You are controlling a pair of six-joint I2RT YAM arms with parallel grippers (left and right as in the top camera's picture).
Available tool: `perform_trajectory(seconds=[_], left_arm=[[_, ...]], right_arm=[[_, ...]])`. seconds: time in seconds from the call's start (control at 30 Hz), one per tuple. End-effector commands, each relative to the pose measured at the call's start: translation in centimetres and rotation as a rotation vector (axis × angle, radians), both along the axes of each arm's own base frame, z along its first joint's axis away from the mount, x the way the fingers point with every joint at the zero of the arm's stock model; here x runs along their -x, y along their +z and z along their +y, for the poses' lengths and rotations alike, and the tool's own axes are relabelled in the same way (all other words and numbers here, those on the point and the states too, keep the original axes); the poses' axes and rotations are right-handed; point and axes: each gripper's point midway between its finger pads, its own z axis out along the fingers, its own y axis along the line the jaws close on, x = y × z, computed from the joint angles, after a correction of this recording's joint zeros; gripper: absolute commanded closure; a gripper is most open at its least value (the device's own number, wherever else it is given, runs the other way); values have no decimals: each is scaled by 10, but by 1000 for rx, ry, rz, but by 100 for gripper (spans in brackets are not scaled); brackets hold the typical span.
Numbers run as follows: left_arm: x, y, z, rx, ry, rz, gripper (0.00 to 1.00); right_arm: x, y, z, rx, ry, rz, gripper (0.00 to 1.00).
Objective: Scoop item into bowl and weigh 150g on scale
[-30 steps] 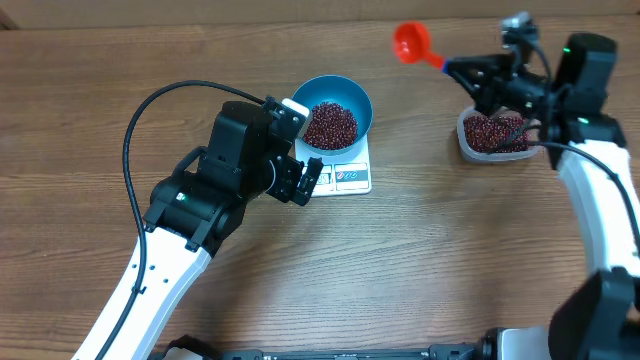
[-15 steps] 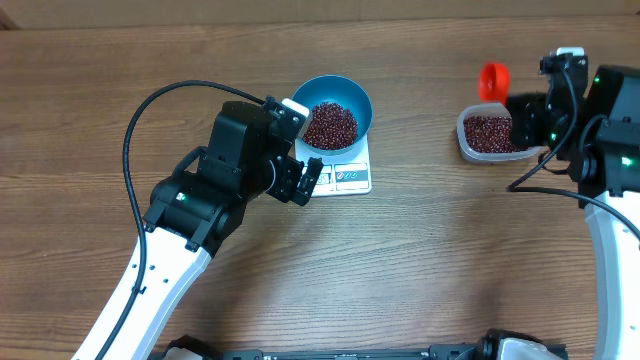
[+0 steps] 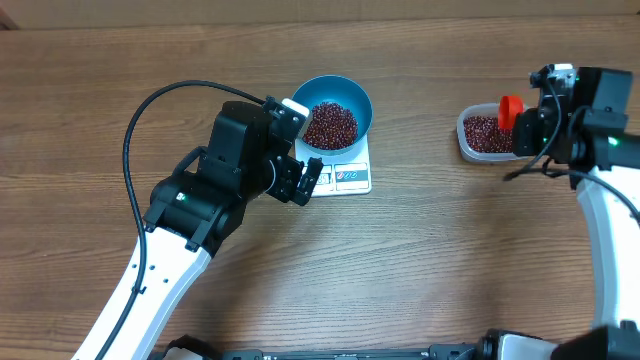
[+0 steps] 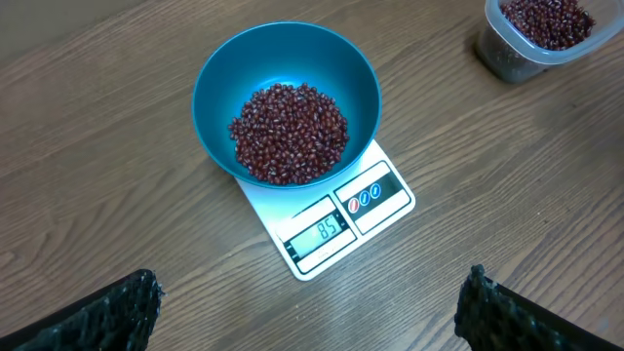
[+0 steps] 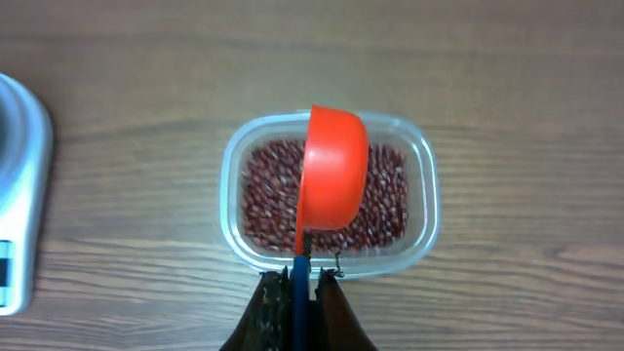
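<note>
The bowl (image 4: 283, 54) sits on the scale (image 4: 375, 190) with a heap of beans (image 4: 290, 132) inside. The left gripper (image 3: 305, 180) hovers just left of the scale, jaws spread wide and empty, likely to keep the display (image 4: 322, 232) in view. Well right of the scale, the right gripper (image 5: 300, 292) is clamped on the red scoop (image 5: 331, 180) by its handle, poising it over the clear tub (image 5: 426, 195) for a further load.

White-shelled arms (image 3: 140, 290) carry black wrist housings (image 3: 235, 150) and black cables (image 3: 190, 85)

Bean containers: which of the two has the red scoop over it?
The clear plastic tub; the round blue bowl sits apart on the white scale.
</note>
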Motion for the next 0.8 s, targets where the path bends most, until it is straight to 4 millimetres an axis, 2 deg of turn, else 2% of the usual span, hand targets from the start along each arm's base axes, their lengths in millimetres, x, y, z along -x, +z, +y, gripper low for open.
perform_trajectory(seconds=[0.0,0.3,0.5,0.6,0.77], left_arm=[[0,-4,0,-10,-12,6,0],[0,-4,0,-10,-12,6,0],[0,-4,0,-10,-12,6,0],[0,-4,0,-10,-12,6,0],[0,-4,0,-10,-12,6,0]], right_arm=[[-2,-21,-10,30,-30,63,96],[-6,-71,-23,64,-61,199,96],[-7,-98,-20,40,-51,266,96],[-9,-103,-10,-14,-22,271,96],[-13,-100,11,-123,37,247,96]])
